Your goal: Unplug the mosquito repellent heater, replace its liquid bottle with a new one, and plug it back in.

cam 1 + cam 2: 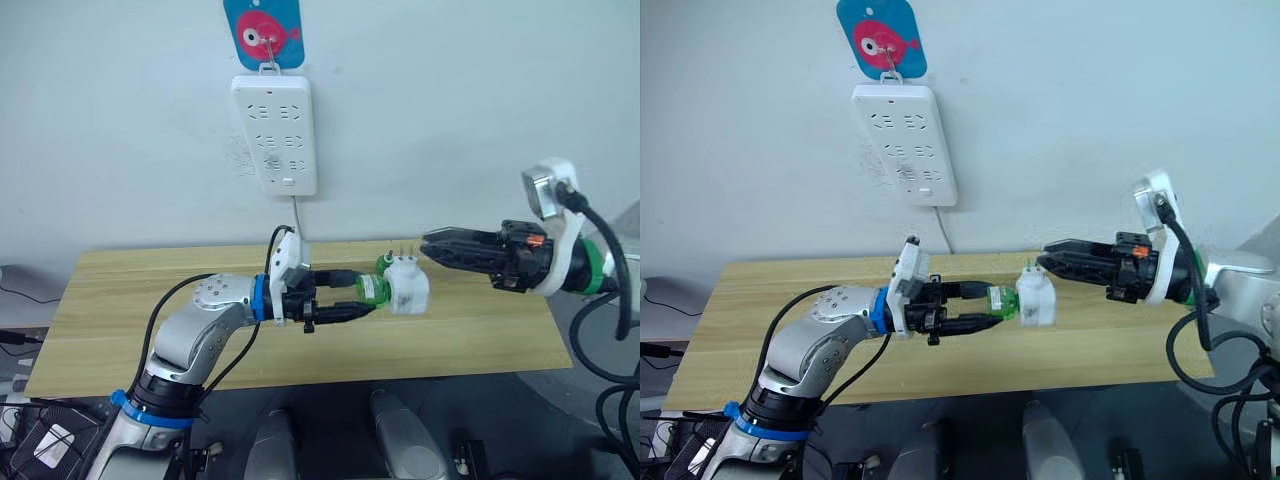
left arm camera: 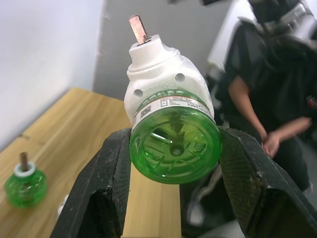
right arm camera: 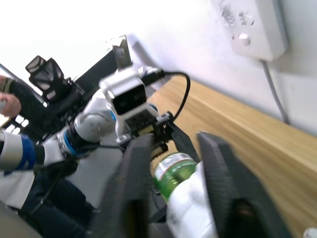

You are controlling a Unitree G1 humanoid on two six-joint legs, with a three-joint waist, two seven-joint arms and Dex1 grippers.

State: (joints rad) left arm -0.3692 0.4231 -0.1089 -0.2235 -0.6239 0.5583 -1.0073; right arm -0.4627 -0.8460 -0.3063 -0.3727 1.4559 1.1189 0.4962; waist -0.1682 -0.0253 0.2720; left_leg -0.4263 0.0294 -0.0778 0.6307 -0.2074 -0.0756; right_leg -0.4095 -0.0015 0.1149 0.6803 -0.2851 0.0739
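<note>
Left gripper (image 1: 345, 296) clamps the green liquid bottle (image 1: 372, 290) over the desk (image 1: 120, 300); right gripper (image 1: 1048, 262) is open just short of the white heater (image 1: 407, 286) screwed onto it.

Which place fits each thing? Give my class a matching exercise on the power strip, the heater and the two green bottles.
Things:
1. power strip
2. mosquito repellent heater
3. bottle with the bare wick
4. bottle fitted in the heater

Places:
A. standing on the wooden table
B. clamped in the left gripper
C. hanging on the wall
D. in the air, between the left gripper and the right gripper

Pairs: 1-C, 2-D, 3-A, 4-B
</note>
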